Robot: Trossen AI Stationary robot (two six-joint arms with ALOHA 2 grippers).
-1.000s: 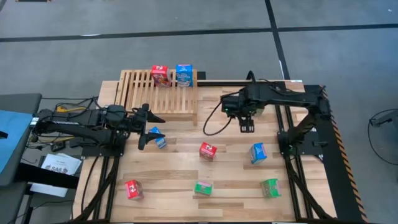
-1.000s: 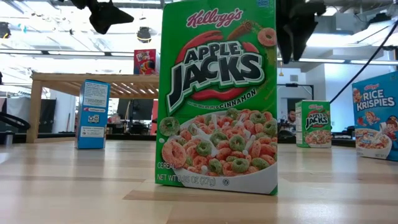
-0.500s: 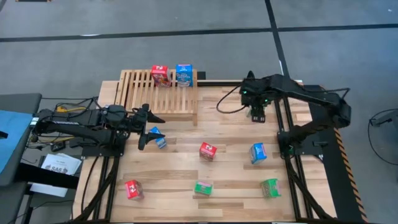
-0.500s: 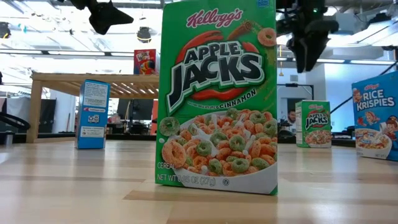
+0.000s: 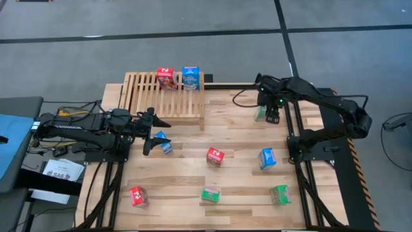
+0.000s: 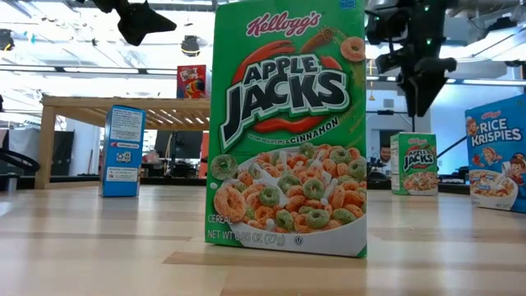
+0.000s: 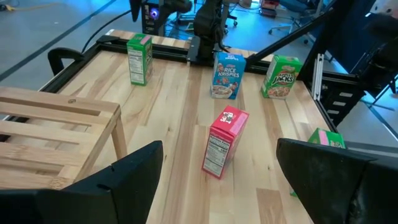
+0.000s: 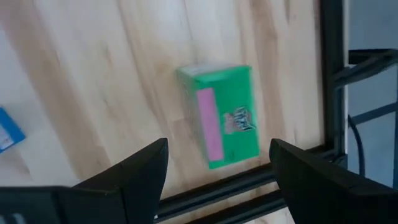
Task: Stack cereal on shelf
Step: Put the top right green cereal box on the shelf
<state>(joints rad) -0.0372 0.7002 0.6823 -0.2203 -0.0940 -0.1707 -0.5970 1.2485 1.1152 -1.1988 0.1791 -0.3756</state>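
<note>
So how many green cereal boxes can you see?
3 green boxes: one by the table's front edge, one near the front right corner, and one under the right gripper at the back right.

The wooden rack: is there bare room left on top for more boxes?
Yes. On the shelf, the red box and blue box crowd the far right corner; the slats left of them and along the near edge are bare.

A red box (image 5: 166, 78) and a blue box (image 5: 190, 77) stand atop the slatted shelf (image 5: 145, 96); seven more boxes dot the table.
</note>
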